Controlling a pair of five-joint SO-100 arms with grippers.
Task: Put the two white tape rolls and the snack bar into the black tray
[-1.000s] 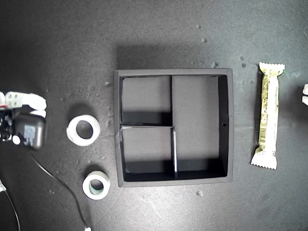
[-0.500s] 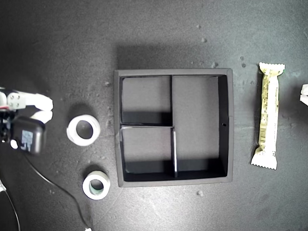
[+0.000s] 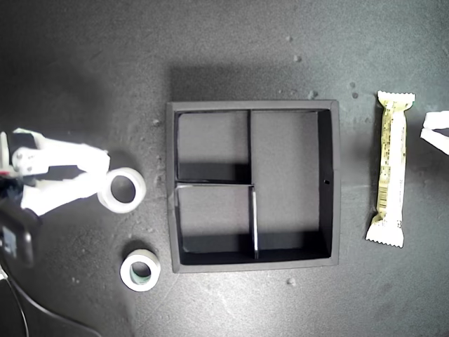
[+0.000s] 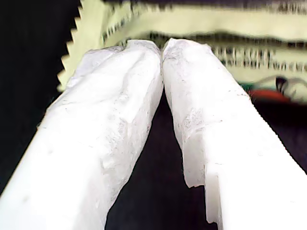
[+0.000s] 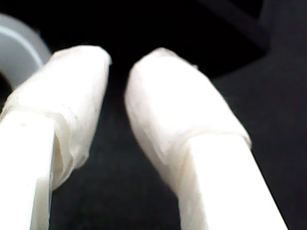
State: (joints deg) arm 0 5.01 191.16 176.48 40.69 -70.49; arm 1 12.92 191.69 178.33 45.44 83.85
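Note:
The black tray [image 3: 335, 184] sits mid-mat in the exterior view, all its compartments bare. The wider white tape roll [image 3: 137, 191] lies to its left in that view, and the smaller roll [image 3: 127, 273] lies below it. My second gripper [image 3: 102, 173] is open, its tips just beside the wider roll's outer edge; that roll [image 5: 19, 43] shows beyond one finger of my second gripper [image 5: 120, 72]. The snack bar [image 3: 391, 168] lies lengthwise beside the tray at the exterior view's right. My first gripper [image 4: 162, 48] is shut on nothing, pointing at the snack bar [image 4: 201, 21]. Only its tip [image 3: 436, 130] enters the exterior view.
A small black device [image 3: 14, 242] with a thin cable [image 3: 42, 317] hangs at the exterior view's left edge, under the second arm. Small white crumbs [image 3: 291, 281] dot the dark mat around the tray.
My second gripper has swung toward the wider tape roll, its fingers now spread beside it. The black device slid down the exterior view's left edge. My first gripper's tip has come further in.

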